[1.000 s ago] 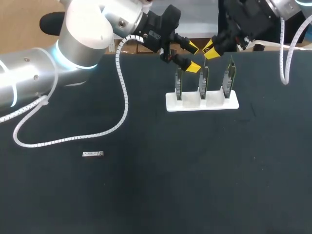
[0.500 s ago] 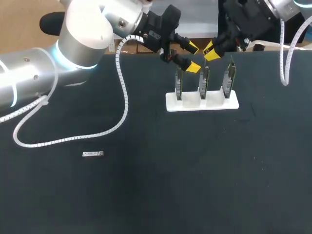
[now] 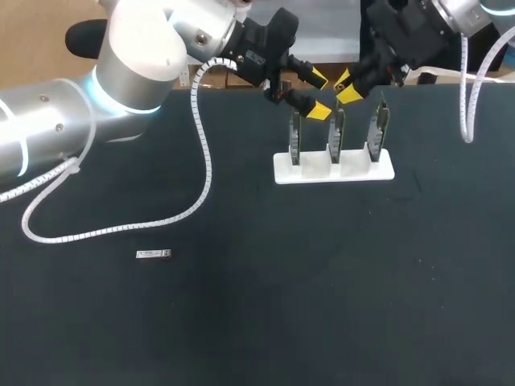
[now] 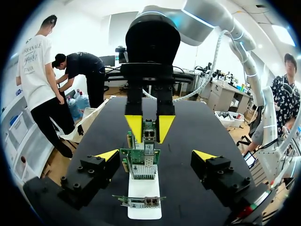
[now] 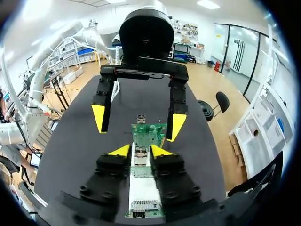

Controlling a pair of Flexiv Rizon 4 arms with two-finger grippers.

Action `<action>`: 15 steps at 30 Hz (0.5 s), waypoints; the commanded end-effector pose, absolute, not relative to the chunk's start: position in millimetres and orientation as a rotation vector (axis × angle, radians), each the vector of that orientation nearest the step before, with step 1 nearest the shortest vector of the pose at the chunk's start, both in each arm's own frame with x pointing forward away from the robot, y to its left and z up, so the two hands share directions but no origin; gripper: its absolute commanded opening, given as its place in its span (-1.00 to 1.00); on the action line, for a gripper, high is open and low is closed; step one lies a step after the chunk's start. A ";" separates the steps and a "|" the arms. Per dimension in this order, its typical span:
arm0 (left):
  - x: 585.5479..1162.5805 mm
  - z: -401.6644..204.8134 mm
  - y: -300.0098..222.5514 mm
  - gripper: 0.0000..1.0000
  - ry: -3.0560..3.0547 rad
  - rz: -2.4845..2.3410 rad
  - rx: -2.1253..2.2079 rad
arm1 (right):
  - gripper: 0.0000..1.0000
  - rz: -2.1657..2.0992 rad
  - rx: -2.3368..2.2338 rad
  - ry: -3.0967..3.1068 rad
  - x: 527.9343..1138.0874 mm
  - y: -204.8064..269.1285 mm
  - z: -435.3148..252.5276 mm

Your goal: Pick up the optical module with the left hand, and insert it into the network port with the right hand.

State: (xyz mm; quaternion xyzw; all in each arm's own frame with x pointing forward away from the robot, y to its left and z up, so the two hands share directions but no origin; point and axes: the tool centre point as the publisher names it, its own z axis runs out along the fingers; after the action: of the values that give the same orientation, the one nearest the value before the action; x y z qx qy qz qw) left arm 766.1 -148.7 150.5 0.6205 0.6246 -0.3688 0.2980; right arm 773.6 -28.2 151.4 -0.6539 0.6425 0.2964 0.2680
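The head camera looks down from high behind the robot over most of the black tabletop [image 3: 322, 305], with the white block stand with three upright green circuit boards [image 3: 334, 166] at one o'clock. The wrist cameras sit close at opposite ends of that stand, facing each other along it. The left one has the right arm [image 4: 153, 42] at twelve o'clock, and the right one has the left arm [image 5: 146, 33] there.
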 end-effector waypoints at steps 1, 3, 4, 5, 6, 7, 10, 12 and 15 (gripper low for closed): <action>768.2 151.0 -149.8 1.00 1.664 -0.981 1.654 | 1.00 0.804 -1.759 1.733 775.8 -29.0 152.1; 768.2 151.0 -149.8 1.00 1.664 -0.981 1.654 | 1.00 0.802 -1.755 1.734 775.8 -29.6 153.1; 768.2 151.0 -149.8 1.00 1.664 -0.981 1.654 | 1.00 0.801 -1.752 1.733 775.7 -29.8 153.9; 768.2 151.0 -149.8 1.00 1.664 -0.981 1.654 | 1.00 0.800 -1.751 1.732 775.6 -30.2 154.6; 768.2 151.0 -149.8 1.00 1.664 -0.981 1.654 | 1.00 0.799 -1.747 1.731 775.6 -30.5 155.1; 768.2 151.0 -149.8 1.00 1.664 -0.981 1.654 | 1.00 0.795 -1.741 1.733 775.8 -31.0 155.5; 768.2 151.0 -149.8 1.00 1.664 -0.981 1.654 | 1.00 0.800 -1.732 1.735 776.3 -32.8 157.7; 768.2 151.0 -149.8 1.00 1.664 -0.981 1.654 | 1.00 0.798 -1.729 1.733 776.2 -34.1 159.5; 768.2 151.0 -149.8 1.00 1.664 -0.981 1.654 | 1.00 0.805 -1.717 1.731 776.3 -38.1 163.0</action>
State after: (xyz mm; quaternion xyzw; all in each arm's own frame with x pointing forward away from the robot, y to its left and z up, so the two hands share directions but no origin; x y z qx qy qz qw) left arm 766.1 -148.7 150.5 0.6205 0.6246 -0.3689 0.2980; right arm 779.2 -33.6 161.0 -0.6431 0.6470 0.2993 0.2798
